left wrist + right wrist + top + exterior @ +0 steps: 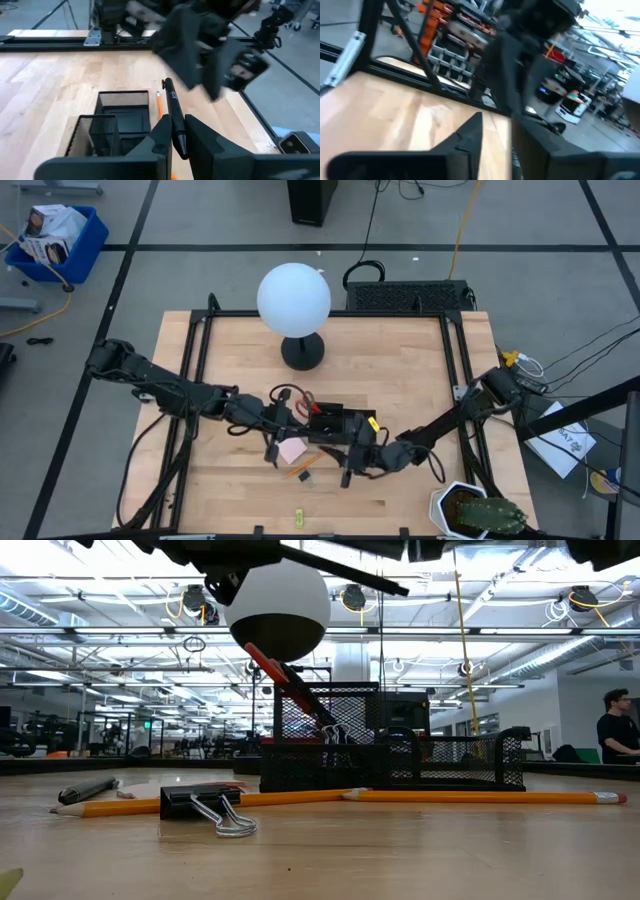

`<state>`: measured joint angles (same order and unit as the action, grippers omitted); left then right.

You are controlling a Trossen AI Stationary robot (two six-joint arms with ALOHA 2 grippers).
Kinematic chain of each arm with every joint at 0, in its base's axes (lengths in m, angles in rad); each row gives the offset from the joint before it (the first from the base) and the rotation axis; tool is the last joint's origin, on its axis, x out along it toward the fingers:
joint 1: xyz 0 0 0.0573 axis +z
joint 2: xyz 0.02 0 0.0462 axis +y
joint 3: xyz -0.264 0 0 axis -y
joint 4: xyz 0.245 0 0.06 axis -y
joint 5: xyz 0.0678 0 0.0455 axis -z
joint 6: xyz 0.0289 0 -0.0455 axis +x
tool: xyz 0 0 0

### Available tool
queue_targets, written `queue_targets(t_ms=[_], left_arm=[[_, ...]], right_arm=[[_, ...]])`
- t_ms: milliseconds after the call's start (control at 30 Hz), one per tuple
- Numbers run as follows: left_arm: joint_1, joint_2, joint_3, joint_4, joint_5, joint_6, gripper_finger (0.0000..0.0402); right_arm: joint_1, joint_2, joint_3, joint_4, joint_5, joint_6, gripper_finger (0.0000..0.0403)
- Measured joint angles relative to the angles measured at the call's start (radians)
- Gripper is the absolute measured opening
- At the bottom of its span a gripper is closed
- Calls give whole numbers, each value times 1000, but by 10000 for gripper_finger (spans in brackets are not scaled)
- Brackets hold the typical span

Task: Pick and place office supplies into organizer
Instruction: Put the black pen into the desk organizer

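Two pencils [300, 798] on bare table [420, 380], organizer [338, 423] near front edge

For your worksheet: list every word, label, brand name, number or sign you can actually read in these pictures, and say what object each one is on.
No text can be read with certainty.
Black pen held in the left gripper: pale print along the barrel, too small to read.
White sheet on the floor right of the table: dark print, too small to read.
Boxes in the blue bin: markings blurred.
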<state>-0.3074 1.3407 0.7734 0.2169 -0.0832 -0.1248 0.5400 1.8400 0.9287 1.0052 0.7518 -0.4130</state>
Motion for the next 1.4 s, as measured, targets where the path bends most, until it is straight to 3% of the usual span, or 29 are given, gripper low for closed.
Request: queue_targets(t_ms=[167, 300, 400, 600, 733, 867, 1000, 1400], left_arm=[[6, 0, 0, -14, -5, -12, 37], [24, 0, 0, -34, -26, -12, 37], [55, 0, 8, -75, -28, -30, 37], [120, 0, 120, -362, -62, -62, 37], [139, 0, 219, -490, -78, -37, 37], [167, 5, 317, -652, -35, -34, 37], [200, 15, 338, -714, 31, -35, 37], [256, 142, 329, -647, 138, -19, 46]], right_arm=[[19, 0, 0, 16, 73, -3, 153], [56, 0, 0, 18, 136, -19, 174], [96, 0, 0, 54, 178, -51, 176], [196, 0, 0, 175, 344, -211, 161], [233, 0, 0, 218, 401, -281, 153], [237, 0, 0, 218, 405, -283, 147], [232, 0, 0, 218, 405, -279, 146], [223, 0, 0, 204, 405, -252, 144]])
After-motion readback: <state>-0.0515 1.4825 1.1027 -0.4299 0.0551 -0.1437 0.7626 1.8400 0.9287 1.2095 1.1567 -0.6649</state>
